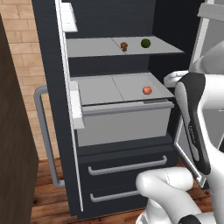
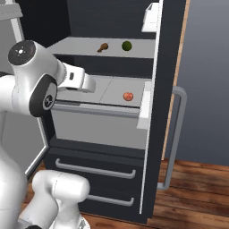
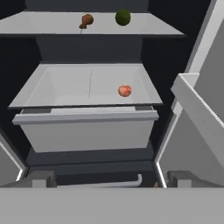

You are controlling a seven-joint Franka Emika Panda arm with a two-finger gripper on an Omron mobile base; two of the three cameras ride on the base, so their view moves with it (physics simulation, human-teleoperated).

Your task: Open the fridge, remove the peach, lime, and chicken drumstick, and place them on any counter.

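The fridge (image 1: 48, 65) stands with both doors swung open. On its upper shelf the brown chicken drumstick (image 1: 124, 46) (image 2: 103, 47) (image 3: 86, 20) lies left of the dark green lime (image 1: 145, 43) (image 2: 127, 45) (image 3: 123, 17). The orange-red peach (image 1: 147, 90) (image 2: 128, 96) (image 3: 124, 90) rests on the lower shelf, toward its right front. My gripper (image 3: 111, 178) hovers open in front of the fridge, short of the peach, with nothing between its fingers. The counter is out of view.
A pale bin (image 1: 124, 124) juts out under the lower shelf. Two drawers with grey bar handles (image 1: 127, 166) sit below it. Door bins (image 1: 75, 105) (image 2: 145, 107) stick out from the open doors on both sides. A brown wooden cabinet (image 1: 13, 153) stands at the left.
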